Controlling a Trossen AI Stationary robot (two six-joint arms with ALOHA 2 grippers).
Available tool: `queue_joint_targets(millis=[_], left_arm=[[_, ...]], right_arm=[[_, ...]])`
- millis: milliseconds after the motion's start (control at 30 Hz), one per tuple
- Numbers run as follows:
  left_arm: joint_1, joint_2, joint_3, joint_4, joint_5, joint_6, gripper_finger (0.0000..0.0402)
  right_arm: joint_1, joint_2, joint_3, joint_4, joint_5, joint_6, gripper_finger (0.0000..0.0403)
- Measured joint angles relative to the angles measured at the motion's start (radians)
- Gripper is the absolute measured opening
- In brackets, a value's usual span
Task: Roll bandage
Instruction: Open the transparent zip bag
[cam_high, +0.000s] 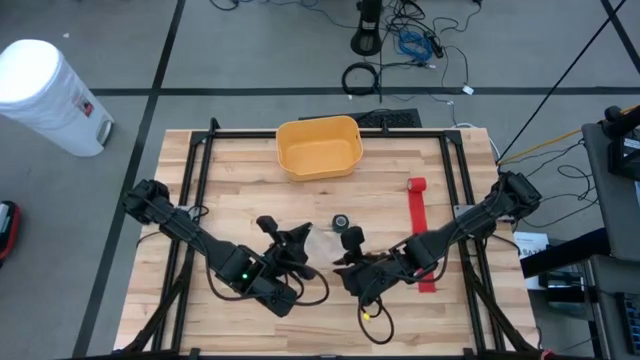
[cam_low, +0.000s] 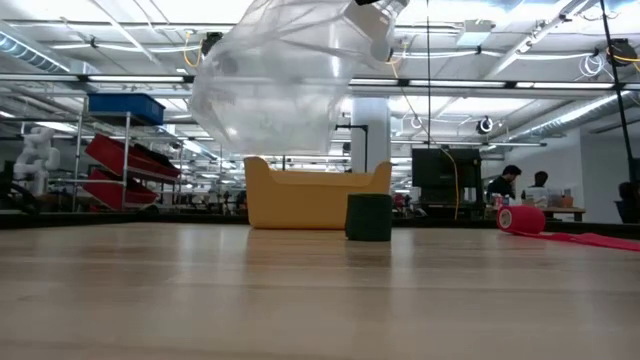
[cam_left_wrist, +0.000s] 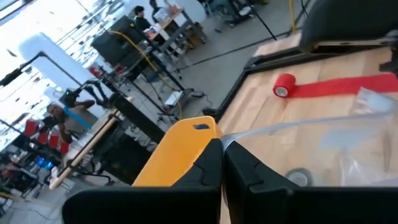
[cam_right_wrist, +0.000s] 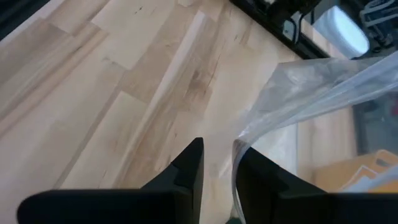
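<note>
Two arms met mid-desk (cam_high: 250, 180) in the high view, left gripper lifting one clear plastic bag (cam_high: 322, 243), right gripper open at it; one yellow bin (cam_high: 318, 147), one dark roll (cam_high: 342, 221), one red bandage (cam_high: 419, 215) partly unrolled toward the right side. Low view showed the bag hanging above the desk and two people behind. Left wrist: jaws clenched on the bag's edge. Right wrist: jaws parted at the bag's film. No writing was legible.

The right gripper's (cam_right_wrist: 217, 163) dark fingers are parted at a clear plastic bag's (cam_right_wrist: 311, 93) edge above the wooden table (cam_right_wrist: 112, 81).
</note>
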Motion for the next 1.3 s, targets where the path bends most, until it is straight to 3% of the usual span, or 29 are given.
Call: queue_joint_targets(millis=[200, 533, 733, 833, 1100, 1200, 1300], left_arm=[[-0.001, -0.002, -0.033, -0.003, 0.054, -0.054, 0.0002], [0.037, -0.001, -0.106, -0.065, -0.031, -0.081, 0.0002], [0.04, -0.001, -0.107, -0.085, -0.08, -0.071, 0.0002], [0.041, -0.001, -0.107, -0.084, -0.043, -0.068, 0.0002], [0.04, -0.001, -0.108, -0.075, 0.146, -0.025, 0.0002], [0.04, -0.001, -0.108, -0.075, 0.14, -0.027, 0.0002], [0.04, -0.001, -0.108, -0.08, 0.053, -0.064, 0.0002]], right_arm=[[0.015, 0.0, 0.0, 0.041, 0.005, -0.043, 0.0095], [0.04, -0.015, 0.0, 0.061, 0.016, -0.033, 0.0135], [0.041, -0.024, 0.0, 0.049, 0.114, -0.026, 0.0137], [0.043, -0.024, -0.001, 0.062, 0.187, -0.029, 0.0137], [0.064, -0.024, -0.001, 0.199, 0.199, -0.15, 0.0141], [0.074, -0.024, -0.001, 0.19, 0.2, -0.165, 0.0141], [0.076, -0.024, -0.001, 0.154, 0.217, -0.151, 0.0141]])
